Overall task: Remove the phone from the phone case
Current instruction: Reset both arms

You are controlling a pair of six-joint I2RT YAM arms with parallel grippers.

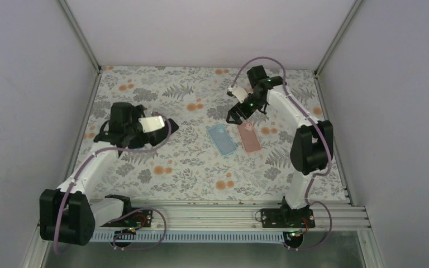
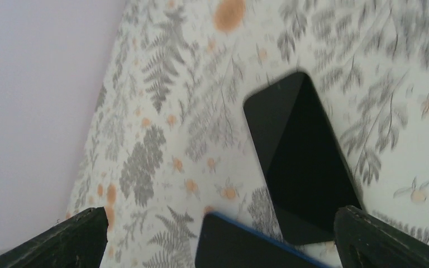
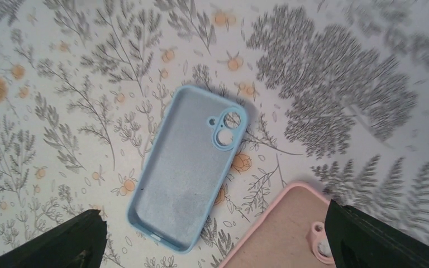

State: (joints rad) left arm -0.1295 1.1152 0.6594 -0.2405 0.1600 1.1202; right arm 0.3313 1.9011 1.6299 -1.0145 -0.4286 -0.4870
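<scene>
L gripper (image 2: pixel 220 216) wide over black phone (image 2: pixel 299 156); R gripper (image 3: pixel 215 223) wide over blue case (image 3: pixel 187 173).

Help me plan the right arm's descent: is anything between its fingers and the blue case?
Nothing visible does. The empty blue case lies unobstructed below the open right gripper; the pink case lies beside it, apart.
</scene>
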